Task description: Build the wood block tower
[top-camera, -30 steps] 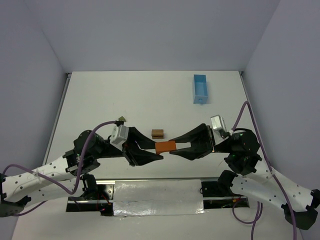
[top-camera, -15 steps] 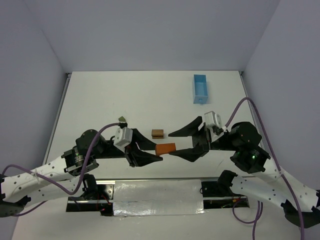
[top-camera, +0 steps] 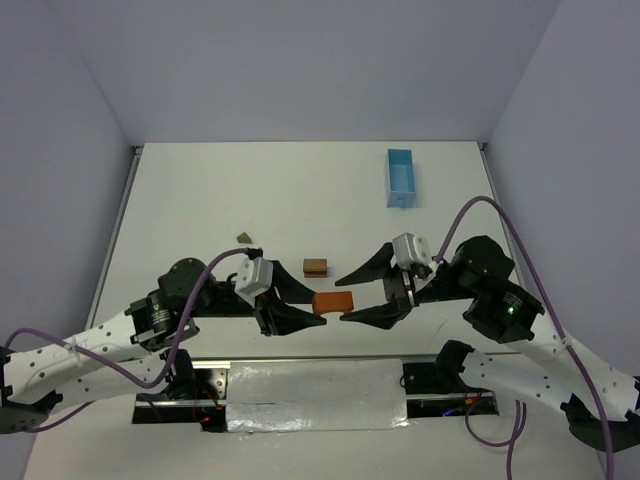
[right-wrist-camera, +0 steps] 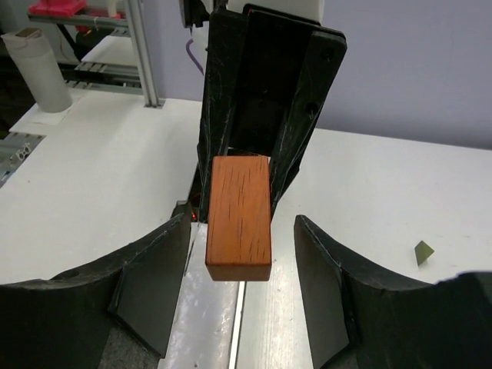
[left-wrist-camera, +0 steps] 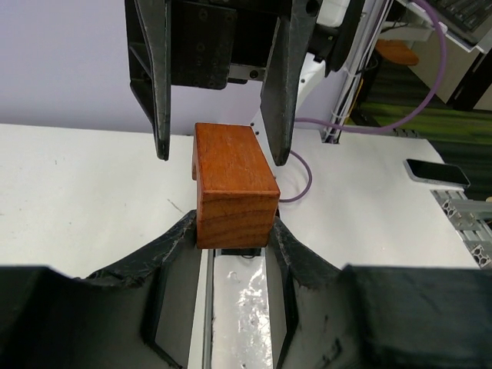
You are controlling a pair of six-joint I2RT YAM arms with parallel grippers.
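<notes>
The left tool (left-wrist-camera: 234, 231) pinches one end of a reddish-orange rectangular block (left-wrist-camera: 231, 181), held over the near edge of the tabletop (top-camera: 200, 200). The right tool (right-wrist-camera: 240, 227) stands spread around the block's other end, not touching it. A brown block (top-camera: 316, 267) lies just beyond them on the tabletop, with an olive-green triangle (top-camera: 244, 238) to its left.

Stretched high and inward with the left arm (top-camera: 100, 345) and right arm (top-camera: 540, 368), wrists level, fingertips head-on at the middle. Clamped with the left gripper (top-camera: 316, 304) on one end of a reddish-orange block (top-camera: 333, 301). Spread wide at the right gripper (top-camera: 343, 297), astride the block's other end, clear of both sides.
</notes>
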